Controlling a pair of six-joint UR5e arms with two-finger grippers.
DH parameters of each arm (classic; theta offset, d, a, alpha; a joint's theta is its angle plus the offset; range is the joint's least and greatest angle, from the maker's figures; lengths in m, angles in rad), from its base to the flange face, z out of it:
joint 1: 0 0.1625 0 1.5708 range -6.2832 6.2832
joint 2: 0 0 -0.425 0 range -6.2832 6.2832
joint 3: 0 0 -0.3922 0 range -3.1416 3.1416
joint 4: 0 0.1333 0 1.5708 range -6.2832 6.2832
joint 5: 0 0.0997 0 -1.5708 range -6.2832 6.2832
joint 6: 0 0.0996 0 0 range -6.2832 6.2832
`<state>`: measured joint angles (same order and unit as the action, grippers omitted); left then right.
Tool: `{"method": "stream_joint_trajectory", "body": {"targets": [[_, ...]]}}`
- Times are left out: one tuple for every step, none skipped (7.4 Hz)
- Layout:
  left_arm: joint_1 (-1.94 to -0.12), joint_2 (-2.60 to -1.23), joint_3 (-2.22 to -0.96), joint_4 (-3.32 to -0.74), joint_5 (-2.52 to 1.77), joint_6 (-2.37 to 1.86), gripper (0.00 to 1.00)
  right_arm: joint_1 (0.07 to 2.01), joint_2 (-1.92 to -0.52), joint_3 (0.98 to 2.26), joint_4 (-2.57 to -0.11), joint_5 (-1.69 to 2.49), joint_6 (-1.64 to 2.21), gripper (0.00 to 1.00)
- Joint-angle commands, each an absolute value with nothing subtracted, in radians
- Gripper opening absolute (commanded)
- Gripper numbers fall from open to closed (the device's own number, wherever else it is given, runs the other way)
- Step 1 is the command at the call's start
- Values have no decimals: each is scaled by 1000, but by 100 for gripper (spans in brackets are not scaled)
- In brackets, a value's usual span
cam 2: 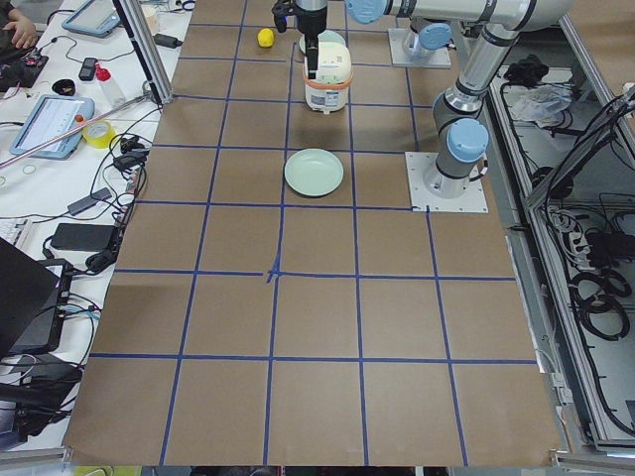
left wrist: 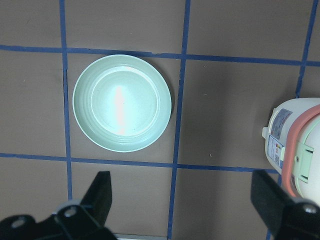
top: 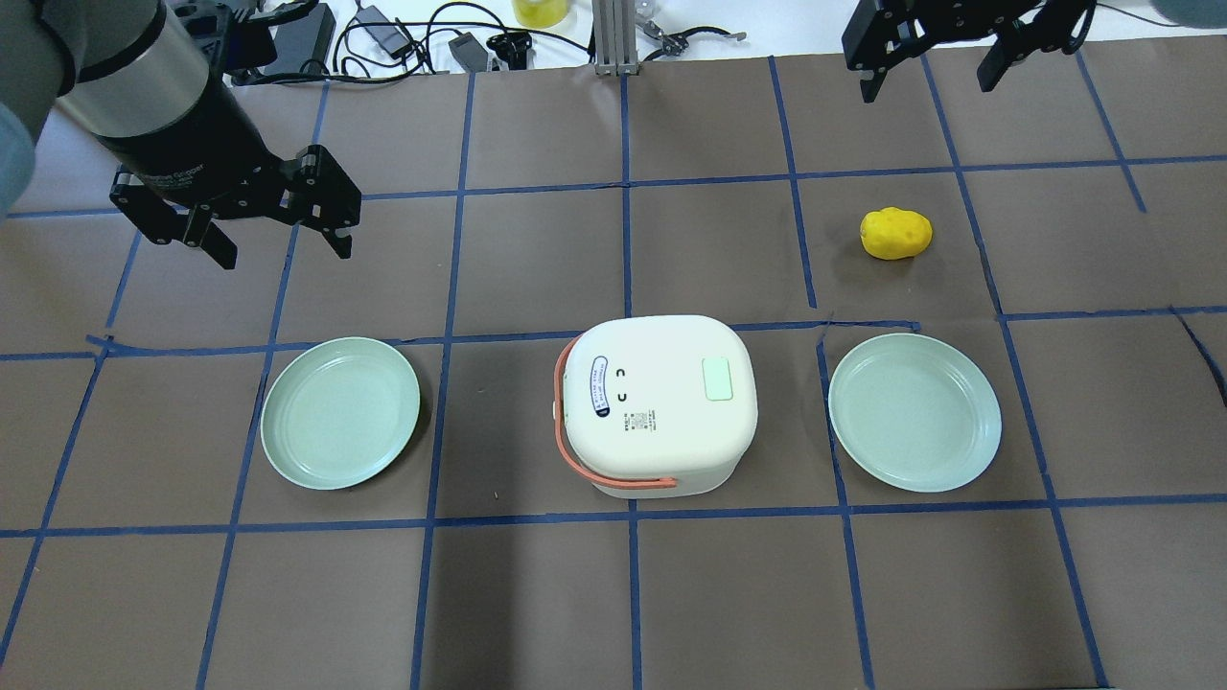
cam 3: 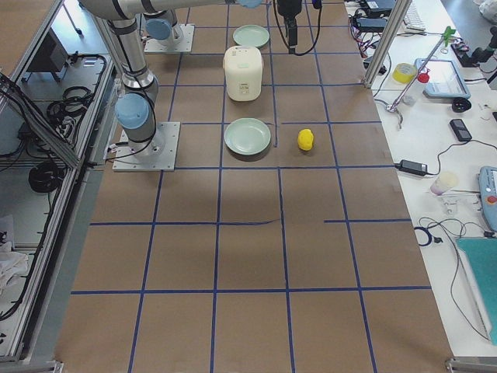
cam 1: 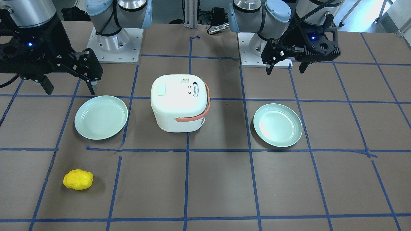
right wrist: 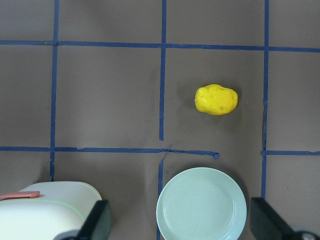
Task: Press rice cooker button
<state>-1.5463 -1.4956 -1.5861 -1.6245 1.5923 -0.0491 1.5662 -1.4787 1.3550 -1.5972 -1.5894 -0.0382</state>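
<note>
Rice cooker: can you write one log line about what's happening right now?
rice cooker: lid shut, untouched | left gripper: open, raised, empty | right gripper: open, raised, empty

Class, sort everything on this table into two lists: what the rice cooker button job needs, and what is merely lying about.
Needed: rice cooker, its pale green lid button, left gripper, right gripper, both open.
Lying about: left-side plate, right-side plate, yellow toy potato.
</note>
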Motion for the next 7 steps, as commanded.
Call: {"method": "stream_joint_trajectory", "body": {"targets": [[-1546, -1496, -1586, -1624, 1592, -49, 100, 1569, -1479, 1358, -1597, -1588, -38, 100], [-1546, -1496, -1586, -1624, 1592, -49, 100, 1577, -1485, 1386, -1595, -1585, -38, 78], [-1546, -1496, -1585, -1624, 1592, -49, 100, 1626, -1509, 1447, -1597, -1586, -35, 72], [-1546, -1496, -1586, -1624, 1592, -51, 100, 1679, -1525, 1521, -1606, -1597, 6, 55], [-1546, -1496, -1586, -1624, 1592, -49, 100, 1704, -1534, 1566, -1611, -1586, 85, 31], [-1546, -1496, -1586, -1624, 1592, -49, 100, 1729, -1532, 1594, -1605, -1582, 93, 22], [-1546, -1496, -1586, -1624, 1592, -49, 100, 1785, -1520, 1661, -1630, -1578, 100, 19]]}}
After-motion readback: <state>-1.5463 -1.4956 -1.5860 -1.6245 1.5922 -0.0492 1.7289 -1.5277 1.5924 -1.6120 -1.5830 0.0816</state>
